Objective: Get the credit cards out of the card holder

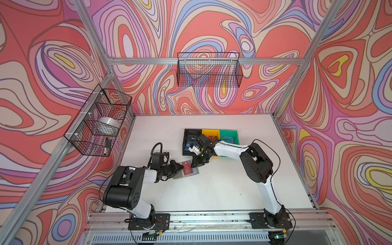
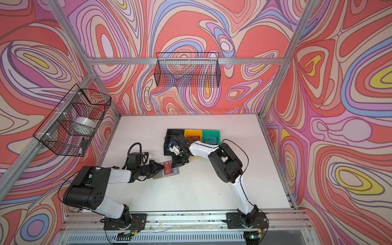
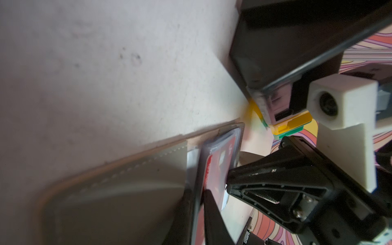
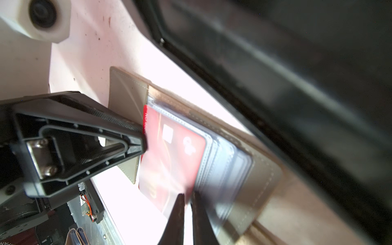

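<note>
1. Two grippers meet at the open card holder (image 4: 265, 174), which lies flat on the table (image 1: 212, 191) just in front of the black bin (image 1: 187, 132).
2. Left gripper (image 1: 179, 168) looks pinched almost closed on the protruding edge of the red VIP card (image 4: 174, 152). It should pull straight out along the sleeve opening, level with the table.
3. Right gripper (image 4: 187, 194) appears clamped on the far edge of the clear sleeves (image 4: 224, 161). A firm hold there should stop the holder dragging along.

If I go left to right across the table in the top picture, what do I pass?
left gripper → red card → yellow bin → green bin
</note>
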Available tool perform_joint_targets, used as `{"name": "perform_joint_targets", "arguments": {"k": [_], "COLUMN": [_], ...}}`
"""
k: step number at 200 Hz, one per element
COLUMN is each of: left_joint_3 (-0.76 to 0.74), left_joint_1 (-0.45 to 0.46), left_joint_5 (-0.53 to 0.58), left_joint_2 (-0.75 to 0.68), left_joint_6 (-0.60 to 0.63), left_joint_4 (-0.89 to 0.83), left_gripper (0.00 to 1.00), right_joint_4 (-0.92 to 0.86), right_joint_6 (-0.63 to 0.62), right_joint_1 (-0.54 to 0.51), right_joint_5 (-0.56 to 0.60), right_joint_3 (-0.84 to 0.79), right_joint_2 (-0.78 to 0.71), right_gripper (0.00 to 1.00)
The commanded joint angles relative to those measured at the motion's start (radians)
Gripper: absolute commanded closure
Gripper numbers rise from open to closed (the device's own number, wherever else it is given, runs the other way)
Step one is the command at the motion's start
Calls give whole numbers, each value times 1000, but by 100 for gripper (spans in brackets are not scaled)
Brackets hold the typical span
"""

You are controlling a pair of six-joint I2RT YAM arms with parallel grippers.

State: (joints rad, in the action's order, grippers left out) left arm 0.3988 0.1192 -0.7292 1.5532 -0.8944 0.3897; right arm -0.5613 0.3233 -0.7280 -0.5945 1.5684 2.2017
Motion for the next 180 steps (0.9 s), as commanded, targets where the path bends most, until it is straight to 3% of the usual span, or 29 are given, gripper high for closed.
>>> {"name": "perform_joint_targets", "arguments": {"k": [1, 180], "left_joint_3": [5, -43], "left_joint_1": [8, 9], "left_joint_5": [42, 49], "left_joint_2": [-30, -61], "left_joint_6": [25, 27], "left_joint_4": [-76, -61], "left_gripper": [82, 83], "right_joint_4": [-20, -12], "right_joint_6": [-7, -2], "right_joint_1": [-15, -16], "right_joint_5": [12, 9], "right_joint_3": [-34, -54], "right_joint_2": [55, 60], "right_gripper": [88, 88]}}
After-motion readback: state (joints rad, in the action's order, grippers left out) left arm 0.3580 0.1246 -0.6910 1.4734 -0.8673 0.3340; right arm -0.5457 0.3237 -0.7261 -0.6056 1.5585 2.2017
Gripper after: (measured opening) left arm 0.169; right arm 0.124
